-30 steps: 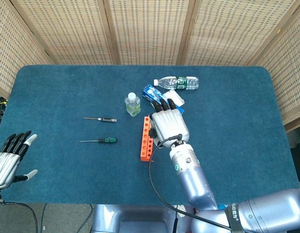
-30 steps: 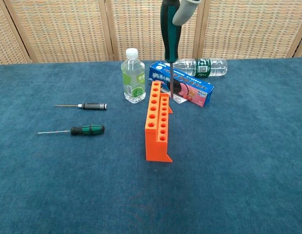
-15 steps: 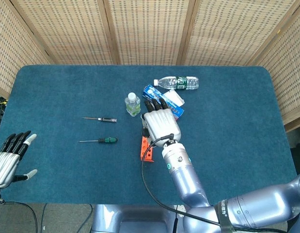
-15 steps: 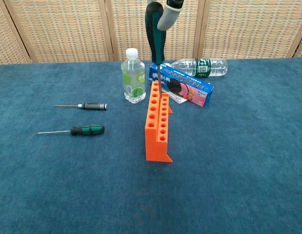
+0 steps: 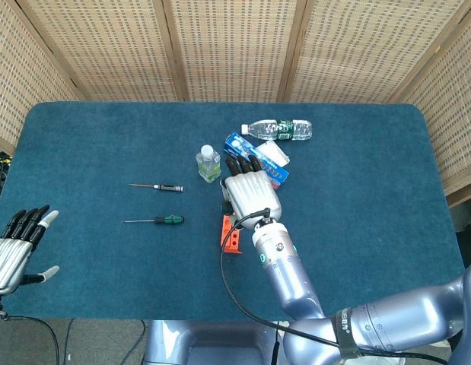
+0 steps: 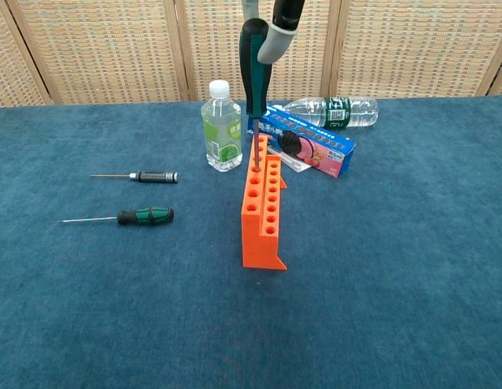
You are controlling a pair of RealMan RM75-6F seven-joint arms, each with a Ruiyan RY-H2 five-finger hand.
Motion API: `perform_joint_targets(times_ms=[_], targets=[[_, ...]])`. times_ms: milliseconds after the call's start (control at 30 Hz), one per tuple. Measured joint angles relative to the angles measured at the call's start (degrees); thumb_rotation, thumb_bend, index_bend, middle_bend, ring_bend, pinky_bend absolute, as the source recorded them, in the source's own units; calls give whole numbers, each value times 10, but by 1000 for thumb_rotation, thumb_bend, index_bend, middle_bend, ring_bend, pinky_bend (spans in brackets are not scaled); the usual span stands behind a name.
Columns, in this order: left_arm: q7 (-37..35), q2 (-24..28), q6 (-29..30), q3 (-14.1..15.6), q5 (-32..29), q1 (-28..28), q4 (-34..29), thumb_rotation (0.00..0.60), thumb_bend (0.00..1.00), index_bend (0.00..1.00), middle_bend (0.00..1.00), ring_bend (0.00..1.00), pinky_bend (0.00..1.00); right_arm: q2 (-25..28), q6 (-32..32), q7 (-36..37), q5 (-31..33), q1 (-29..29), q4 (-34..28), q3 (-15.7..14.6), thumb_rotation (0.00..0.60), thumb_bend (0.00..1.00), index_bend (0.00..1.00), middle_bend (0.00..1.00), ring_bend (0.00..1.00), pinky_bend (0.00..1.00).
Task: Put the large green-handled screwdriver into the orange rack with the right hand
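Observation:
My right hand (image 5: 252, 195) hovers above the orange rack (image 6: 263, 209) and covers most of it in the head view, where only the rack's near end (image 5: 231, 236) shows. It grips the large green-handled screwdriver (image 6: 255, 69) upright, and only two fingers (image 6: 269, 42) of that hand enter the chest view at the top. The metal shaft points straight down into the middle of the rack's top row of holes. My left hand (image 5: 14, 247) is held open above the table's near left edge, holding nothing.
A small green-handled screwdriver (image 6: 125, 216) and a black-handled one (image 6: 139, 176) lie left of the rack. Behind it stand a small bottle (image 6: 221, 126), a blue box (image 6: 302, 146) and a lying water bottle (image 6: 332, 111). Wicker screens close off the back.
The right hand has shifted left and come down with the screwdriver, bringing the shaft tip from beside the rack to a hole near its middle. The left hand has stayed put.

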Motion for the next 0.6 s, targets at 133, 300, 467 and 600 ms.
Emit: perform_joint_targets(times_ms=[133,300,467,600], targets=[[1,-1,0,0,0,0,0,600,0,0,0,0,0,-1,-4,3,-4,-2,3,-2,600,258,648,72,0,0],[1,-1,-1,1,-1,0,0,600,0,0,0,0,0,-3,-10,9,-11,-5,7,-5,600,259,648,72,0,0],[-1,0,0,1,-1,0,0,600,0,0,0,0,0,-13,-21,15,-18,-9,19,-14,600,258,648,72,0,0],[-2,0,0,1,-2,0,1,600,0,0,0,0,0,-23,-30,23,-29,-13,32,-22,600,258,648,72,0,0]])
